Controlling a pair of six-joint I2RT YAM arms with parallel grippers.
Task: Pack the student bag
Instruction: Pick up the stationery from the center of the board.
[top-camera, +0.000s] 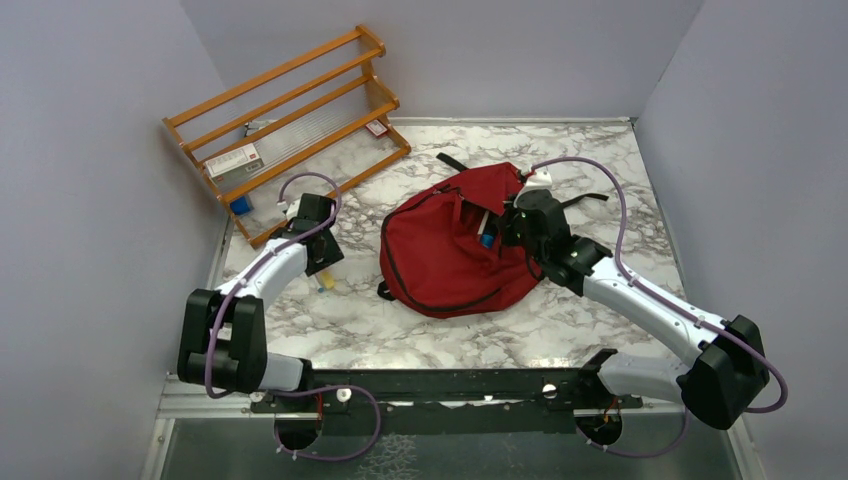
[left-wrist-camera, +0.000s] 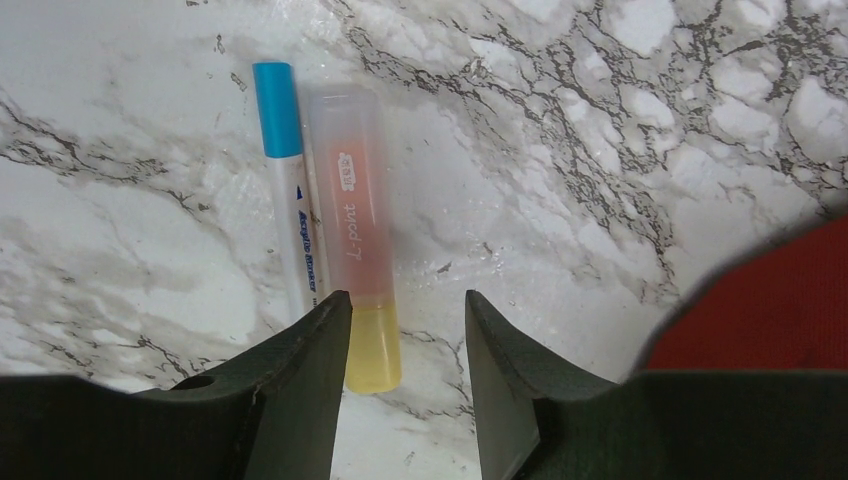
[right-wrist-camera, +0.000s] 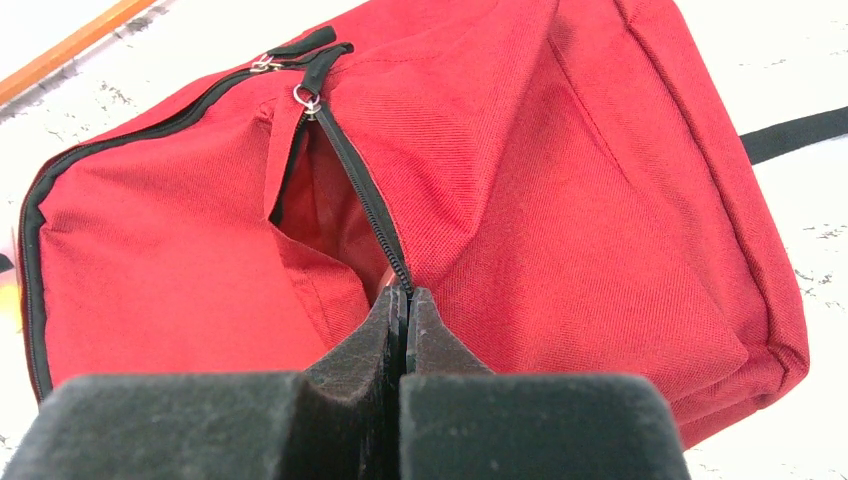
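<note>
Right fingers (right-wrist-camera: 405, 320), lower centre, pinch the bag (right-wrist-camera: 560, 200) by its zip edge; fabric may slip. Left fingers (left-wrist-camera: 320, 350), spread over the tube (left-wrist-camera: 355, 230), may snag the neighbouring pen (left-wrist-camera: 290, 200).

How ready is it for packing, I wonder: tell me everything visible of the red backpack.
The student bag is dark red woven fabric with black zipper trim, silver pulls and black straps. It lies slumped on the marble table, right of centre. One zipper is open, red inside showing. The right gripper is shut on the opening's zipper edge.
</note>
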